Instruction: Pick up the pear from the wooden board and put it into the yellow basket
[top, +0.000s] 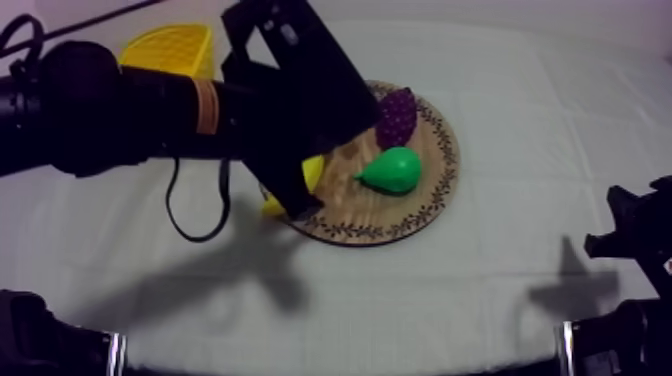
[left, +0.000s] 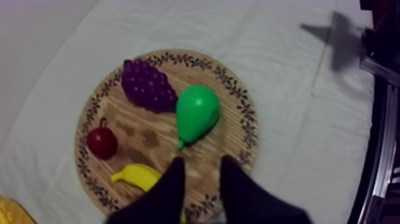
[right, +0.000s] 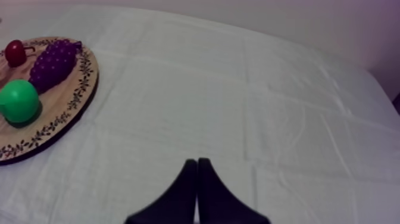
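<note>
- Pear (top: 392, 170): green, smooth and whole, lying on its side on the board. It sits in the half toward the right arm's side, narrow stalk end pointing at the board's middle.
- Board (top: 385, 222): round, pale wood with a dark leaf-patterned rim, flat on the table near its middle.
- Basket (top: 170, 48): yellow, ribbed, at the table's far left, apart from the board.

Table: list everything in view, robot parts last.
cloth: one, grey-white, spread under everything
wooden board: one, tan, patterned rim, mid-cloth
bunch of grapes: one, purple, on the board
pear: one, green, on the board beside the grapes
small red fruit: one, red, on the board
banana: one, yellow, on the board
yellow basket: one, yellow, cloth's left side, off the board
left gripper: one, black, open above the board by the pear's stem
right gripper: one, black, shut, over bare cloth
</note>
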